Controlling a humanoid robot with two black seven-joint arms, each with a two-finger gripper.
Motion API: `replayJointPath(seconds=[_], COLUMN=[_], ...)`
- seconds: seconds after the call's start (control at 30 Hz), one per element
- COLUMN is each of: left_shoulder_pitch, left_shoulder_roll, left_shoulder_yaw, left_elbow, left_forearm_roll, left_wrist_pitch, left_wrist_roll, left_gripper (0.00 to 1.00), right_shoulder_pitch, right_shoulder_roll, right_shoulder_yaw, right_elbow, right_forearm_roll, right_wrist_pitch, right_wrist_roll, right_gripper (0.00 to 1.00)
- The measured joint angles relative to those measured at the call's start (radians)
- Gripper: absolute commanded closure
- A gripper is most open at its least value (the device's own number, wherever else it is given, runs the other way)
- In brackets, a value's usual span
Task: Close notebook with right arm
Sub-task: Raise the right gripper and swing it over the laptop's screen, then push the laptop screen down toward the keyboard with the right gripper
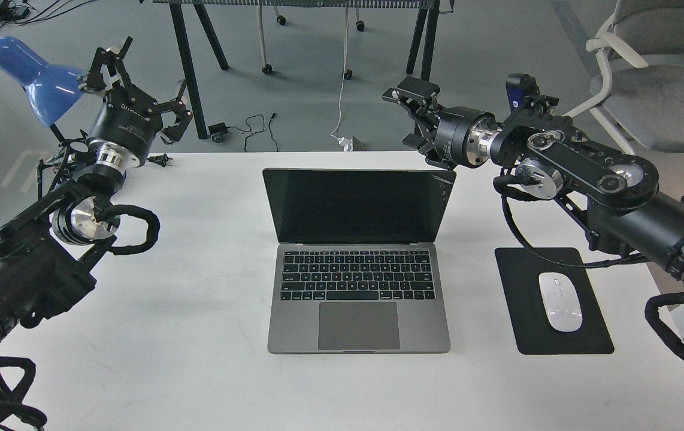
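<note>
The right arm (587, 179) reaches in from the right, its gripper (411, 120) pointing left with fingers spread apart. The left arm (48, 239) angles up from the left — its gripper (138, 90) splayed wide too.

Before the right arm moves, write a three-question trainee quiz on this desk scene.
1. True or false: the notebook lid is already shut.
2. Multiple choice: what does the white mouse rest on? A) bare table B) black mouse pad C) notebook keyboard
3. Fill in: the right end effector hangs near the screen's top ____ corner.

Key
1. False: the screen stands upright and the keys show.
2. B: the mouse lies on the black mouse pad, right of the notebook.
3. Right: the right end effector is just above and behind that corner, fingers spread; contact cannot be told. The left end effector hangs beside the blue lamp, well away.
</note>
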Motion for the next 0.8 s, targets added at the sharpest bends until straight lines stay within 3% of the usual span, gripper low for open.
replayJointPath(seconds=[0.8], left_shoulder_pitch=[-0.001], left_shoulder_roll=[0.0], left_shoulder_yaw=[0.0], left_elbow=[0.002], left_forearm_roll=[-0.001], left_wrist_pitch=[0.0], left_wrist_roll=[0.0], left_gripper=[0.0], right_shoulder_pitch=[-0.015], right_shoulder_roll=[-0.101], right_shoulder_yaw=[-0.045], right_elbow=[0.195], right_forearm_roll=[0.004], right_wrist_pitch=[0.202], right_wrist_roll=[-0.007], right_gripper=[0.0])
